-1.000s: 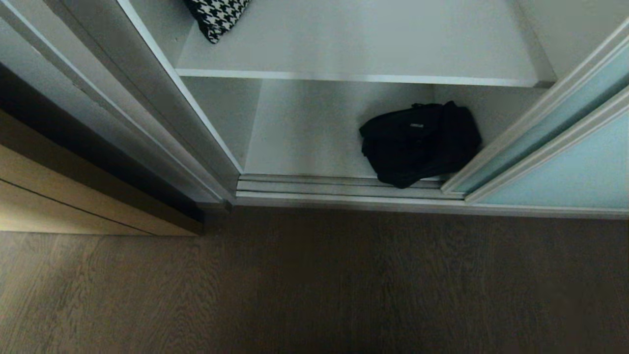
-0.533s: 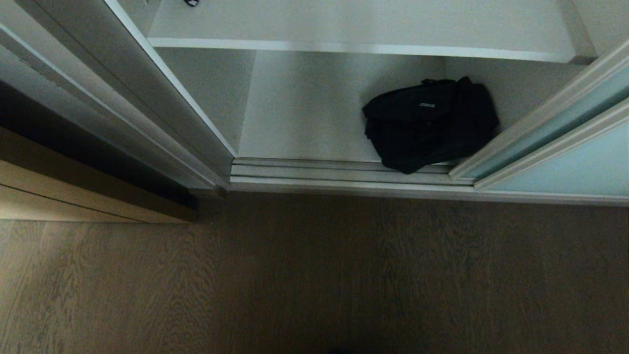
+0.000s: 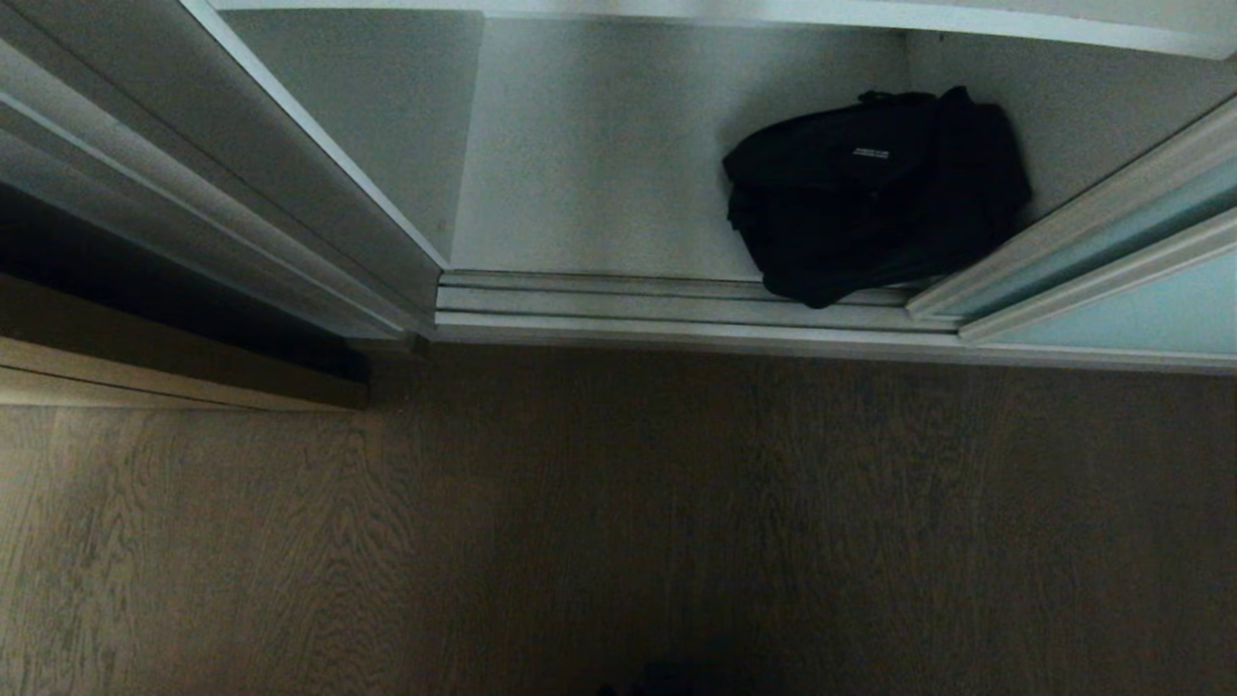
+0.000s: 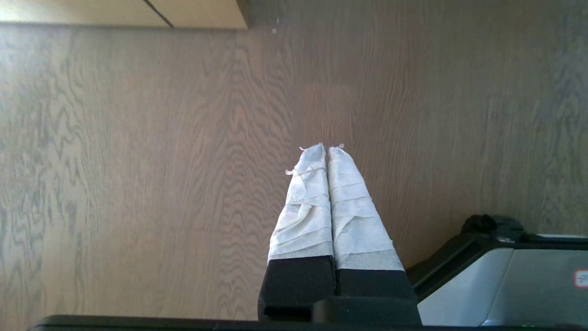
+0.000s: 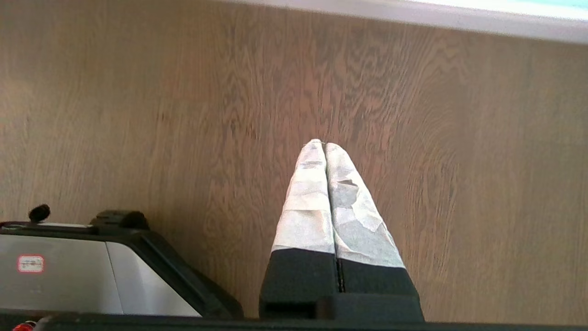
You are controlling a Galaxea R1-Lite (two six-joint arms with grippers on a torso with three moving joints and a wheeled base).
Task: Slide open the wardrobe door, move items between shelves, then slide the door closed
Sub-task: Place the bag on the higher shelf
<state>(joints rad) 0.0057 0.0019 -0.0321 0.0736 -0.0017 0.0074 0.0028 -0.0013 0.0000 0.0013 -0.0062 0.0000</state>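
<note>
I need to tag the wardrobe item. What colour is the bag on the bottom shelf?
The bag is black with a small line of white lettering; the head view shows it best.

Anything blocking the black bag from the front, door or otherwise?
Nothing visible. The sliding wardrobe door is slid aside right of the black bag, which lies on the bottom shelf, its corner overhanging the track. Both tools hang shut over the floor.

Probably home: wardrobe point(image 3: 599, 145), wood floor point(image 3: 618, 522).
</note>
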